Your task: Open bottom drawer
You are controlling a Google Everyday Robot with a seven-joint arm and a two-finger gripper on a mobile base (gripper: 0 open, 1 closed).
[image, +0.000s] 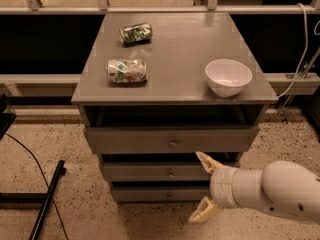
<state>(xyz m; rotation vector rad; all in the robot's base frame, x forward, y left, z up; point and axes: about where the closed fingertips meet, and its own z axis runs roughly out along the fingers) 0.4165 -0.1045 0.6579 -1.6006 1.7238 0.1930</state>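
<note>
My gripper (205, 186) hung wide open, empty, just right of bottom drawer (145, 194), lowest in cabinet. Risk: small knob (169, 196), fingers cld slip off or snag mid drawer (145, 172) instead.
</note>
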